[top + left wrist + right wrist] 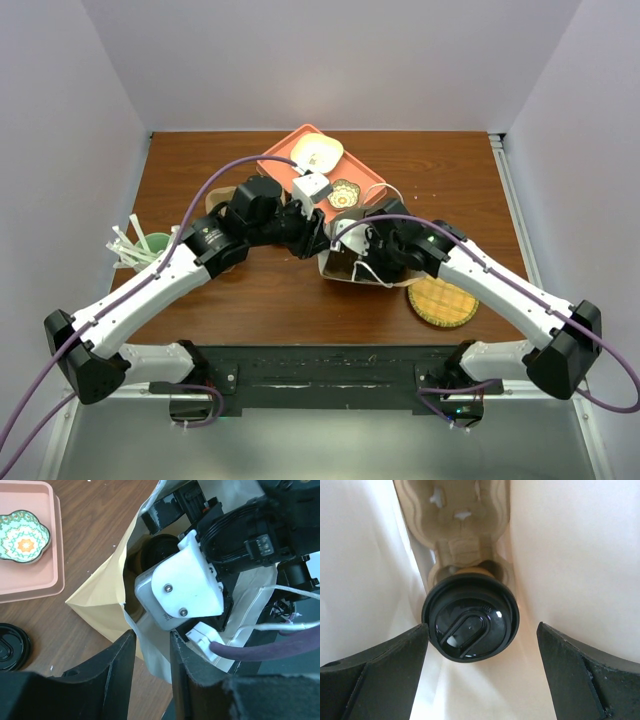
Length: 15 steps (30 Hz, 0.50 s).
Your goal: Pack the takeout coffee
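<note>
Inside the paper bag (570, 555), the takeout coffee (470, 617) is sitting in a pulp carrier (455, 510) at the bag's far end. Its black lid is facing the right pincer (481, 630), so the cup's long axis is running along that pincer's own line of reach. The right pincer is standing wide open and holding nothing, one finger just beside the lid and the other well apart from it. The right arm is by far the nearer, with the cup lying straight ahead and deeper in. A clean exit would likely mean backing out along that axis. The left pincer (151, 637) is straddling the bag's rim with its jaws narrowly parted, and whether they are gripping it cannot be told.
</note>
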### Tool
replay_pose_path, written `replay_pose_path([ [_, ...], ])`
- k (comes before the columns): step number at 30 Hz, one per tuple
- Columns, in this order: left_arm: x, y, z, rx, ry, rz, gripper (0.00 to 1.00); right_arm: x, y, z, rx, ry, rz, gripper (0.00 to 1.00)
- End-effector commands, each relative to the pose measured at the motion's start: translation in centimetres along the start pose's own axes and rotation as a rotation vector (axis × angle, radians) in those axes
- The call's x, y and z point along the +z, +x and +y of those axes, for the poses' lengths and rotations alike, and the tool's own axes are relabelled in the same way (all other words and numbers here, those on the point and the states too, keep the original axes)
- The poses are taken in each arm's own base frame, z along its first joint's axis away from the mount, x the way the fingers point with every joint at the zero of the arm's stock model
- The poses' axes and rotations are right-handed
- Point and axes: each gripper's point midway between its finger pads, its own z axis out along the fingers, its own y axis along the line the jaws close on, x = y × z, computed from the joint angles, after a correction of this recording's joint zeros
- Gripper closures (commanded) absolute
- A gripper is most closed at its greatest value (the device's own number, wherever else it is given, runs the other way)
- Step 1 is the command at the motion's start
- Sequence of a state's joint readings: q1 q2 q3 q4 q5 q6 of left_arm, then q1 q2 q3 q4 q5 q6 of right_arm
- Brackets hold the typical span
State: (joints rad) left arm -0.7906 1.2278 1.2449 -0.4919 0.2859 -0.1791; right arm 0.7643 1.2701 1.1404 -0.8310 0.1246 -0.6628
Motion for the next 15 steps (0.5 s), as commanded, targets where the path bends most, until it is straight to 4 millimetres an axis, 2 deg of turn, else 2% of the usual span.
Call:
replay_pose_path([
  [1,-0.3,-1.8,0.1,0.023,-0.007,-0.038,0.62,-1.1,-2.7,-2.2,0.018,0.051,-0.106,0.07],
  [9,-0.5,-2.9,1.0,0.031,-0.052,-0.06,0.59,-1.1,-3.1,-3.0,0.033,0.061,-0.118,0.09],
  [15,-1.0,-5.8,1.3,0.055,-0.079,-0.111,0.56,-1.4,-3.4,-4.1,0.05,0.089,-0.13,0.1],
])
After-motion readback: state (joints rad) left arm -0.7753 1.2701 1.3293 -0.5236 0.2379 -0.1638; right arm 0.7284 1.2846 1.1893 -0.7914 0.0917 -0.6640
